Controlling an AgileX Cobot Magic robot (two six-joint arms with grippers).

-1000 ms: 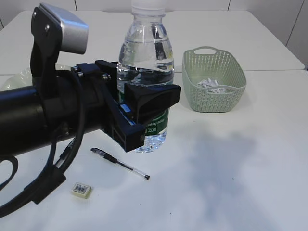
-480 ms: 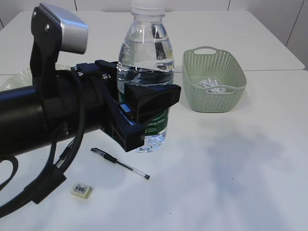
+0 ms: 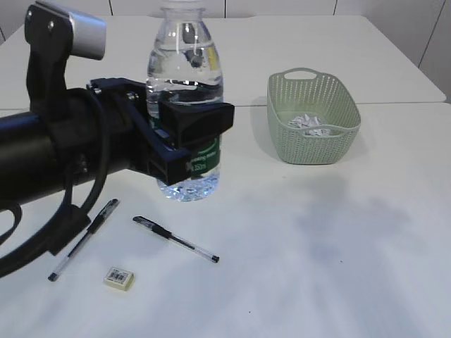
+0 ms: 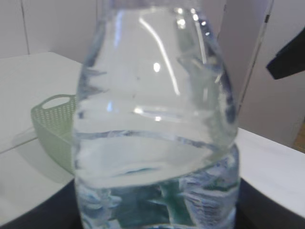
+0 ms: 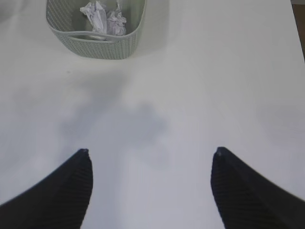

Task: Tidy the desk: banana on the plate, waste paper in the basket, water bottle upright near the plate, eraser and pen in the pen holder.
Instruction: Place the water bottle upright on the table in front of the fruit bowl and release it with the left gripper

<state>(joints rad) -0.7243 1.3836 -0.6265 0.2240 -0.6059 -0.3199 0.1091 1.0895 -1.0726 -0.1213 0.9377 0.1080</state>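
Note:
A clear water bottle (image 3: 183,77) with a green label is held upright, with my left gripper (image 3: 184,135) shut on its lower half. Its base is clear of the table. In the left wrist view the bottle (image 4: 157,119) fills the frame. One black pen (image 3: 176,239) lies in front of it, another pen (image 3: 83,239) further left, and a small eraser (image 3: 118,277) nearer the front. Crumpled waste paper (image 3: 310,123) lies in the green basket (image 3: 313,151). My right gripper (image 5: 150,152) hangs open over bare table. Banana, plate and pen holder are hidden or out of view.
My thick black left arm (image 3: 42,162) fills the left side and hides the table behind it. The right wrist view has the basket (image 5: 95,40), with the paper (image 5: 102,19) in it, at the top left. The table's far edge runs behind the bottle.
My left gripper has carried the bottle to the left and a little farther back. That uncovered a second pen on the left. The right gripper stays open.

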